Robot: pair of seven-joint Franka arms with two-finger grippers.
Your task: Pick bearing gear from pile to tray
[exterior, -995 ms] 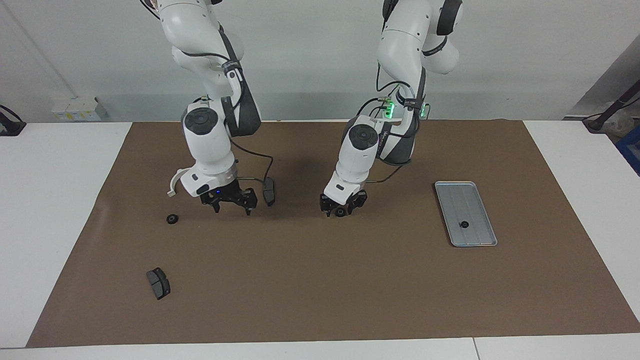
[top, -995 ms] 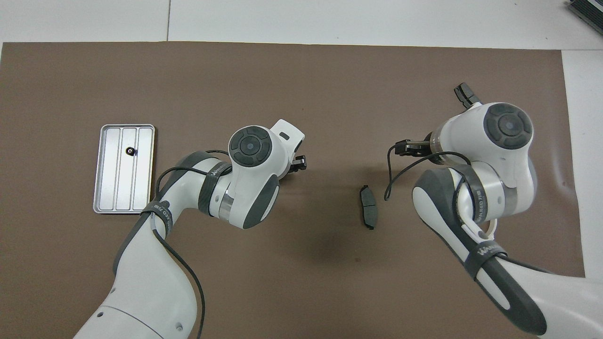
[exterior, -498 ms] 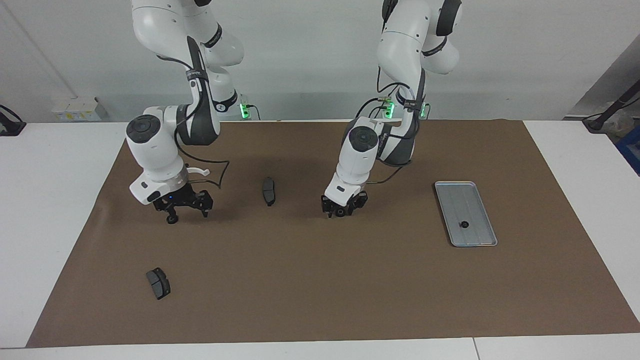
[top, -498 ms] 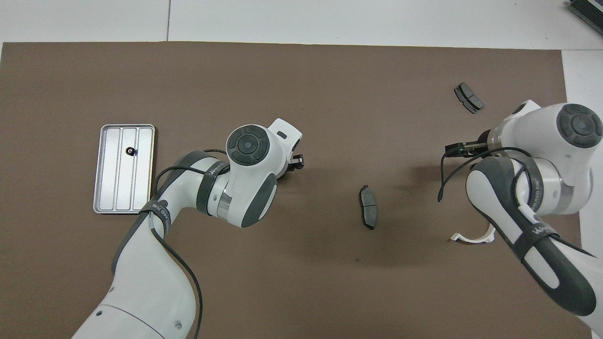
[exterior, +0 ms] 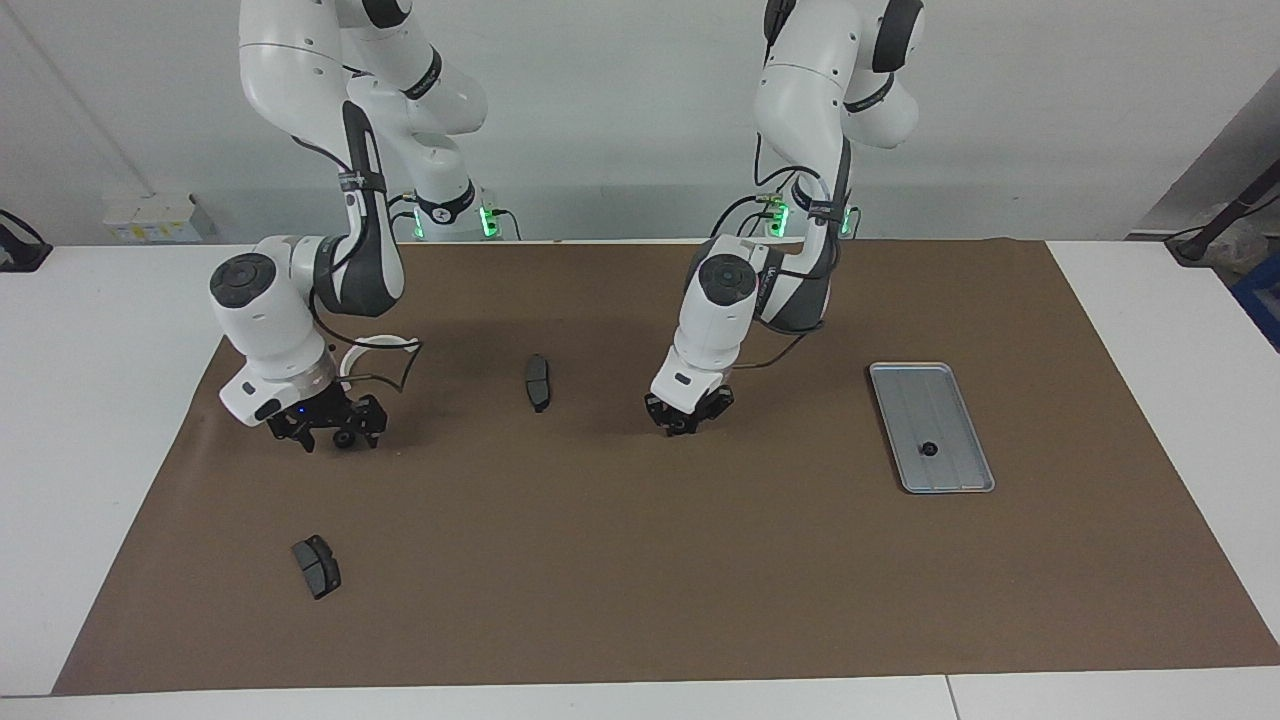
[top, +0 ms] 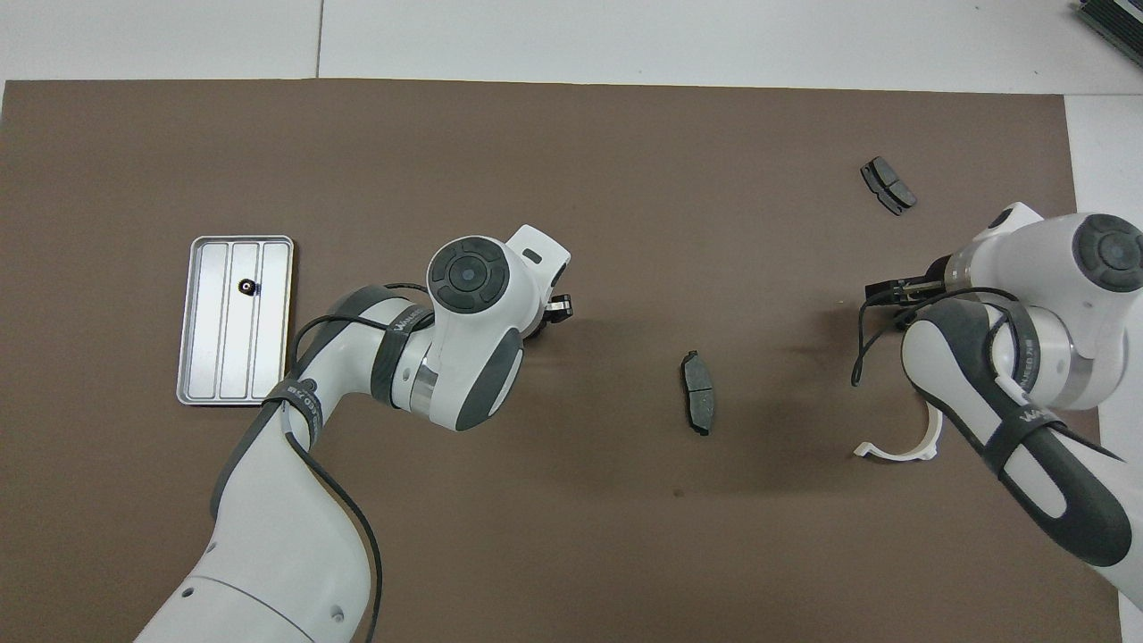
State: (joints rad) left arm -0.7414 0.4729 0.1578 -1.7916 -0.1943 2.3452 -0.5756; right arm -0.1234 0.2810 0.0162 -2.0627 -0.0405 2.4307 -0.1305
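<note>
Left gripper: down at the mat mid-table. A second ago its fingers stood spread either side of a small black gear; now they have drawn in and look clamped on it.
Gear: pinched at mat level, not yet lifted, well apart from the tray.
Right gripper: it has swung from beside the middle brake pad out toward the right arm's end of the table. It now sits low over a second gear with its fingers wide apart and holding nothing.
Second gear: on the mat where it lay before, between or just by the right fingers; whether they touch it cannot be told.
Tray: at the left arm's end of the table, unmoved, with one tray gear already in it.
Left alone: the half-ring, uncovered now that the right arm has moved off, and the other pad nearer the table's edge.
Meaning: the left grasp seems just made, so lifting and carrying to the tray should be next. The right arm looks set to take its own gear.
Risk: a small round part may slip from a shallow pinch.
</note>
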